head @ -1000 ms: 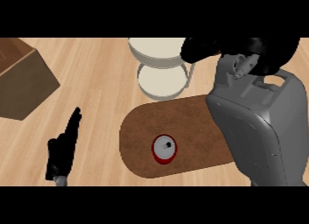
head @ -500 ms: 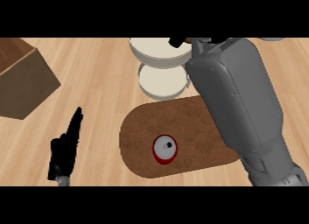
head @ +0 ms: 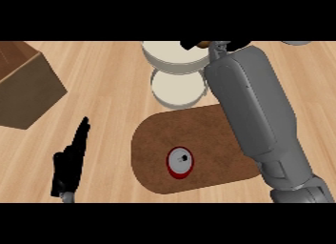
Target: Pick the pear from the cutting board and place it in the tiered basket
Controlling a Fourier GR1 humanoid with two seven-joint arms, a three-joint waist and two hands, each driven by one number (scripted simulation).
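My right forearm (head: pixel 251 109) stretches up across the brown cutting board (head: pixel 156 143) to the tiered basket, whose two cream round tiers show as an upper one (head: pixel 167 59) and a lower one (head: pixel 177 90). Only a black sliver of the right hand (head: pixel 192 45) shows over the upper tier, at the scene's top edge. A small brown bit (head: pixel 211 45) sits beside it; I cannot tell whether it is the pear. No pear lies on the board. My left hand (head: pixel 70 159) rests open at the lower left, fingers straight.
A round red-rimmed white object (head: pixel 179 162) with a dark centre lies on the cutting board. A brown cardboard box (head: pixel 19 88) stands at the upper left. Bare wooden counter (head: pixel 107 95) lies between the box and the basket.
The right arm has stretched further away, carrying its hand from beside the basket to over the upper tier, mostly out of sight. The left hand has not moved.
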